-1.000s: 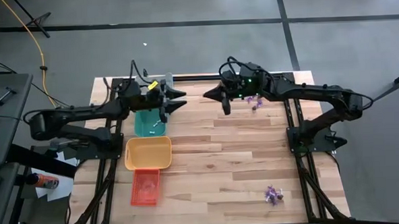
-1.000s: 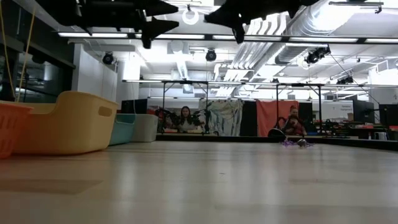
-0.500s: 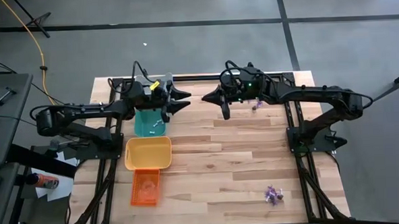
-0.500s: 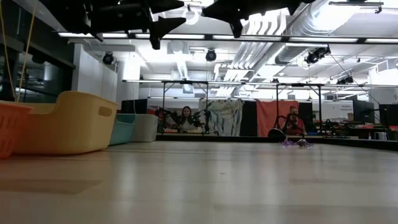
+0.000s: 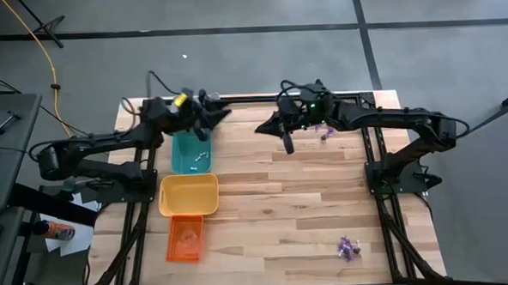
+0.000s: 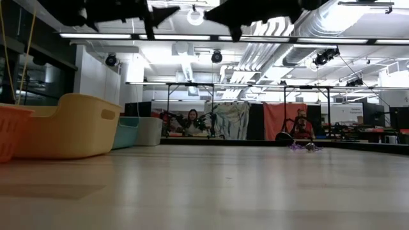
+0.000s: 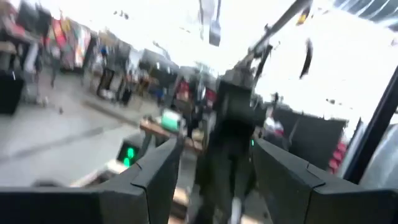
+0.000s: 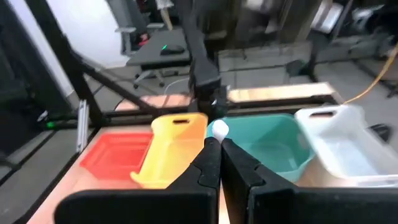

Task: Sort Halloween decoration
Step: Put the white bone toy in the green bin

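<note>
My right gripper [image 5: 260,128] hangs high over the far middle of the table, shut on a small whitish trinket [image 8: 218,129]. It points toward the row of trays along the left side: orange [image 8: 115,155], yellow [image 8: 171,146], teal [image 8: 267,146] and grey [image 8: 339,146]. My left gripper [image 5: 219,118] is open and holds nothing; it is raised over the far end of the teal tray [image 5: 190,154]. Purple trinkets lie in a heap [image 5: 325,132] under the right arm, and another heap [image 5: 349,247] lies near the table's near right corner. My right gripper pinches the whitish trinket [image 8: 218,129] between its two fingers, at their free ends. The fingers lie about level and point toward the table's left side. The trinket is lifted clear, high above the table top.
The yellow tray [image 5: 188,195] and orange tray [image 5: 184,238] stand in line toward the near edge on the left. The middle of the wooden table [image 5: 291,210] is bare boards. People sit in the room beyond the far edge [image 6: 190,121].
My left gripper has risen and drawn back toward the table's far left, tipping upward, and has stayed open. My right gripper has rolled a little at the wrist and stayed shut, hardly shifting its place.
</note>
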{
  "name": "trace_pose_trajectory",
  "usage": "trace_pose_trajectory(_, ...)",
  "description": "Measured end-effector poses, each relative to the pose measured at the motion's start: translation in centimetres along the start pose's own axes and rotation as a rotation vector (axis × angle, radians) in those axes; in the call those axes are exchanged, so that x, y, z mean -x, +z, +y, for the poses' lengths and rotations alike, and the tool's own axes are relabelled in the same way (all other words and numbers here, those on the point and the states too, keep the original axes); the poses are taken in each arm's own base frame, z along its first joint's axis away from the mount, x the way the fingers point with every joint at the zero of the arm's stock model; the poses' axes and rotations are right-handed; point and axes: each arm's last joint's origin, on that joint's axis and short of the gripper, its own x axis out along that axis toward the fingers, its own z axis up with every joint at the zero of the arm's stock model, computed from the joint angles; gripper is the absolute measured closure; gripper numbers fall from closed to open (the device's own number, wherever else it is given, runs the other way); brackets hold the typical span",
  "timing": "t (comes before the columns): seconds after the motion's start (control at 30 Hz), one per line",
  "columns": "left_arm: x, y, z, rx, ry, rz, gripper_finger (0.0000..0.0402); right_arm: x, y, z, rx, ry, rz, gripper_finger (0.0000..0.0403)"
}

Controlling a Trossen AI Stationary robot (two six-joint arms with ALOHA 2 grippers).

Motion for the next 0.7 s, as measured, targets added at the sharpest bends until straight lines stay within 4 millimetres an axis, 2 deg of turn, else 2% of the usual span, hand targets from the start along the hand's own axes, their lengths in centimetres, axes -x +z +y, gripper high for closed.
trace_pose_trajectory(0.13, 1.7, 2.8, -0.8, -0.056, -0.006, -0.102, 0.0209, -3.4, -2.4, -0.4, -0.062, 0.041, 0.025, 0.0403)
trace_pose_trajectory(0.23, 2.8, 4.2, -1.4, -0.123, 0.003, -0.162, 0.0209, -6.4, -4.9, -0.5, -0.118, 0.066, 0.048, 0.0403)
trace_pose_trajectory(0.4, 3.8, 5.3, -1.9, -0.169, 0.007, -0.211, 0.0209, -11.4, -10.2, -0.5, -0.231, 0.002, 0.038, 0.0403)
trace_pose_trajectory(0.47, 4.0, 5.3, -1.9, -0.168, 0.012, -0.204, 0.0209, -13.1, -11.7, -0.6, -0.272, -0.038, 0.01, 0.0403)
trace_pose_trajectory(0.53, 4.0, 5.1, -1.8, -0.16, 0.025, -0.179, 0.0209, -14.8, -12.3, -1.0, -0.301, -0.061, -0.015, 0.0403)
trace_pose_trajectory(0.7, 3.9, 4.4, -1.4, -0.131, 0.063, -0.096, 0.0209, -19.0, -11.9, -2.1, -0.267, -0.06, -0.035, 0.0403)
